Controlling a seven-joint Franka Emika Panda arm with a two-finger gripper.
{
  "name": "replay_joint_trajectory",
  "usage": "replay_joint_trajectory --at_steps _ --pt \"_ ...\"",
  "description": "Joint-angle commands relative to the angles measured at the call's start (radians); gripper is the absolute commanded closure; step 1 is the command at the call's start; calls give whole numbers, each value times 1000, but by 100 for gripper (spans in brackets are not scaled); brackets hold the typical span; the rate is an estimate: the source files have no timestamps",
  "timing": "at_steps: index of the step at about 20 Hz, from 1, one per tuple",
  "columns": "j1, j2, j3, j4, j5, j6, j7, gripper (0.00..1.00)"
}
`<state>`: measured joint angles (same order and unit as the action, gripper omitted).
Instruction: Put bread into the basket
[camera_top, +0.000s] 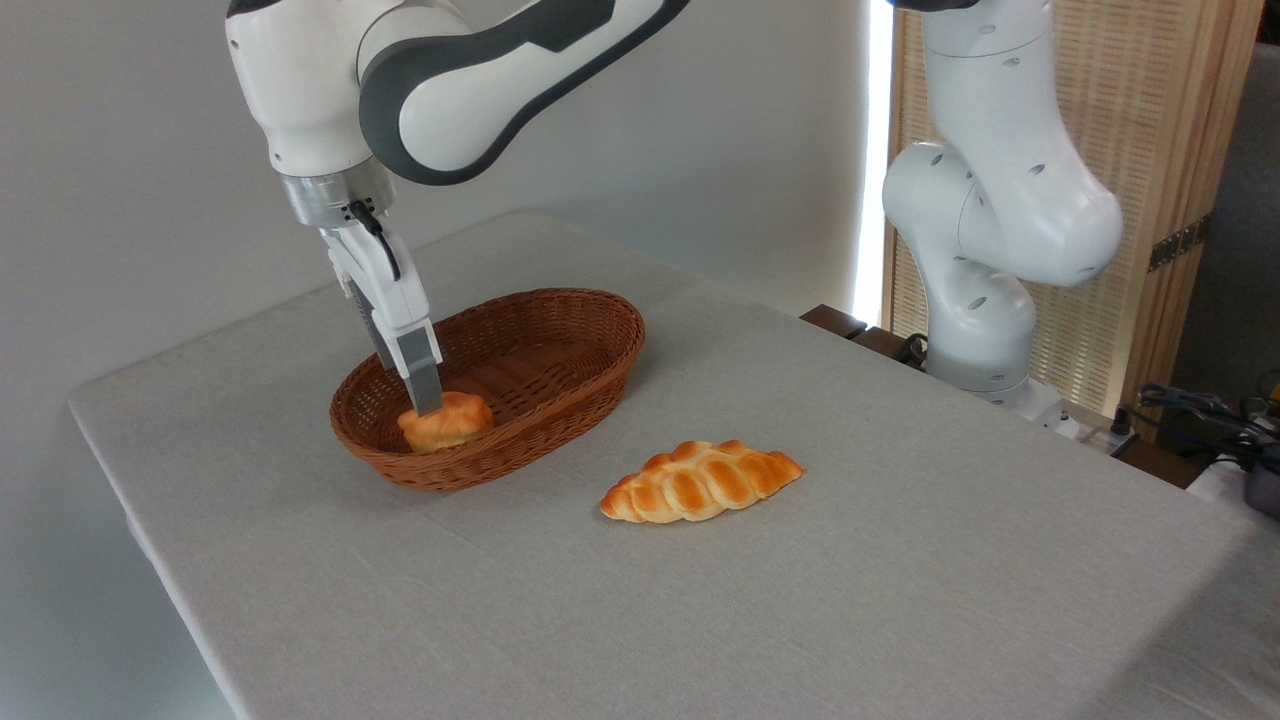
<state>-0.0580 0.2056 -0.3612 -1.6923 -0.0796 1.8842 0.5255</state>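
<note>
Bun in the basket, fingers at its top

The bread (446, 422), a small orange-golden bun, lies inside the woven basket (560, 385) near its left end, on the basket floor. The gripper (428, 405) reaches down over the rim with its fingers (424, 382) touching the bun's top; whether they clamp it or stand parted cannot be told from this angle. A braided loaf (700, 481) lies on the grey bench (900, 560), right of the basket and apart from it.
</note>
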Motion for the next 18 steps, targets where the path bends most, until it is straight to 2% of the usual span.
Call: replay_joint_trajectory --at_steps 1,6,10,12,15,18 --pt "9 -50 31 8 -5 0 -7 0" --pt "10 -170 184 10 -5 -20 31 0" --pt "10 -221 287 13 -6 -128 230 0" --pt "10 -226 326 26 -6 -168 306 0" --pt "10 -218 384 86 -20 -232 346 0" --pt "12 -215 384 105 -22 -275 338 0"
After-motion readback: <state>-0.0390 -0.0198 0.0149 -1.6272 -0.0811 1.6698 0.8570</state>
